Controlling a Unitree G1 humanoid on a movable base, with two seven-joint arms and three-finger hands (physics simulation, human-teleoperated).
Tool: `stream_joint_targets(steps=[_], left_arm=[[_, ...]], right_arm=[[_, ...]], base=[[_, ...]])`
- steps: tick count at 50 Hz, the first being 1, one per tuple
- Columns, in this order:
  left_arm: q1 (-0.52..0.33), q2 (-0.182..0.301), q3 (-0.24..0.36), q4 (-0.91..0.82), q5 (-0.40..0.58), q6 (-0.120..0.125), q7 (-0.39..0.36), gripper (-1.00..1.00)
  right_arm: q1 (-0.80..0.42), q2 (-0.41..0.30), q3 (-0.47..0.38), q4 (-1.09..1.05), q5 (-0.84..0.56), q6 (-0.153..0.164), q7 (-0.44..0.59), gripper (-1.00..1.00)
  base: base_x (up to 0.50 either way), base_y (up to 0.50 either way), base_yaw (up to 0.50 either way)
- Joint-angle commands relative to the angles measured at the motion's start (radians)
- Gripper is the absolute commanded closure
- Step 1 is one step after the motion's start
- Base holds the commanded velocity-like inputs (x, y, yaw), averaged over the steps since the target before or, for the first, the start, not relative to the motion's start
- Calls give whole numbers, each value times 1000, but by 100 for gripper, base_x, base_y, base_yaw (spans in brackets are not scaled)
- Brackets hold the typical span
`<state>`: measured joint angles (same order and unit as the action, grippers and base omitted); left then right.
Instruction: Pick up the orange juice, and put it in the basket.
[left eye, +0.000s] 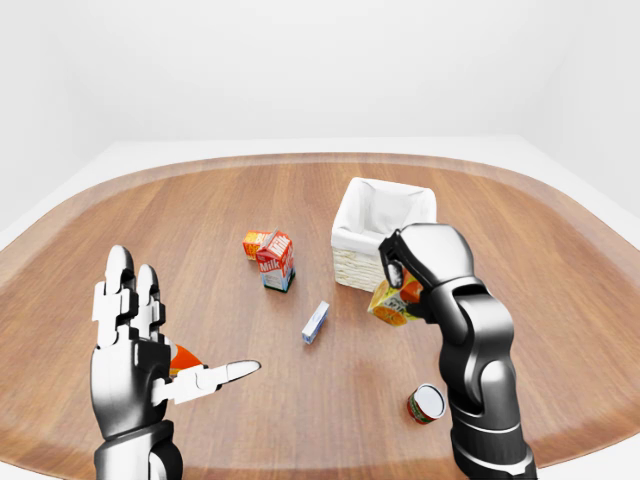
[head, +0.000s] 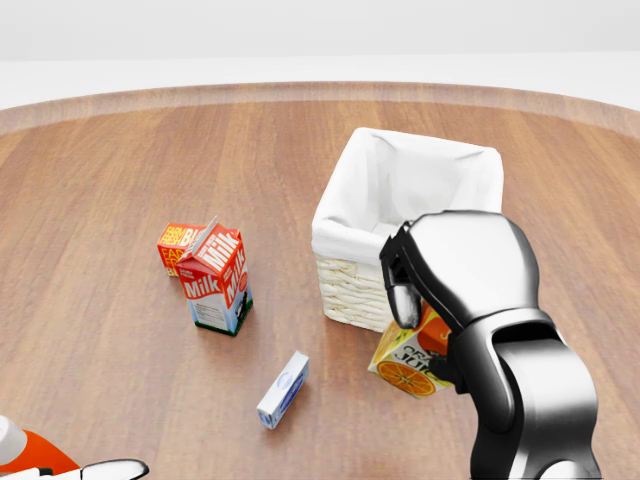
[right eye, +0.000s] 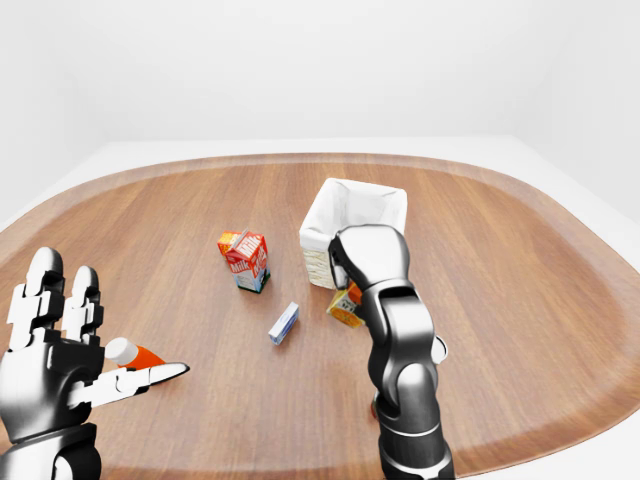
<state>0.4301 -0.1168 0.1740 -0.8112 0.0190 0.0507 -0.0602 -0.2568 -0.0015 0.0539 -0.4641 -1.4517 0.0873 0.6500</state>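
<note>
Head view: right hand (head: 440, 290) clamps the juice (head: 408, 362), carton tilted and clear of the table (head: 120, 380), just below the basket (head: 350, 285) wall. To finish, probably lift higher to clear the rim, move over the opening, then release (liner looks soft). Right arm bent, knuckles up. Left hand (left eye: 135, 350) spread wide, empty, well apart.

The head view looked steeply down, close on the wooden table (head: 120, 160), basket (head: 345, 285) toward one o'clock. Both eye views sat farther back, looking down over the whole table, sharing the basket and milk carton (left eye: 276, 259) with it.
</note>
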Motion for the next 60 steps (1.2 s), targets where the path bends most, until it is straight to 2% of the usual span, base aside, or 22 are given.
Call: stream_joint_targets(steps=[1, 7, 16, 31, 47, 60], left_arm=[[0, 0, 3, 0, -3, -1, -1, -100], [0, -1, 0, 1, 0, -2, -1, -100], [-3, 2, -3, 3, 2, 0, 2, -100], [-2, -1, 4, 0, -4, 0, -4, -100], [-8, -3, 16, 3, -10, 4, -9, -100], [-11, -3, 19, 3, -12, 7, -10, -100]], right_arm=[[-95, -3, -20, -42, 0, 0, 14, 100], [-155, -18, -37, -30, 20, 0, 13, 100], [-294, -69, -68, 117, 117, 0, -76, 100], [-444, -108, -72, 267, 198, 0, -151, 100], [-696, -205, -92, 743, 410, 0, -400, 100], [-927, -251, -80, 1181, 494, 0, -560, 100]], base=[[0, 0, 0], [0, 0, 0], [0, 0, 0], [0, 0, 0], [0, 0, 0], [0, 0, 0]])
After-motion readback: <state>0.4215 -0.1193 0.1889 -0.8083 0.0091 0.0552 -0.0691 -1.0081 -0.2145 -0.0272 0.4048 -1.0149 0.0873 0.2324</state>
